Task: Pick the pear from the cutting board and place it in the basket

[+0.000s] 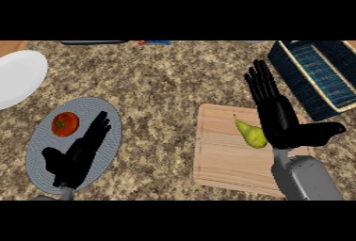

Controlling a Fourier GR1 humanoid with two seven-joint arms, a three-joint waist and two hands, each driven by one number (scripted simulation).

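My right hand is spread flat, fingers straight toward twelve o'clock and thumb out toward three, holding nothing. The small yellow-green pear lies on the pale wooden cutting board, just at nine o'clock of my palm, stem toward eleven o'clock. From this steep angle I cannot quite tell whether my palm touches it or only lies alongside.

I judge the pear light and firm, with a smooth skin that could slide or roll on its rounded belly. It bruises if squeezed at the neck, so I would take hold across the wide lower body, thumb on one side and fingers on the other.

The dark blue woven basket with a tan rim sits at one o'clock from the pear, beside the board's far corner.

My left hand rests open over the grey round plate, a red tomato at eleven o'clock of it. A white plate shows at the left edge.

Count: one pear, one board, one basket, one tomato, two plates.
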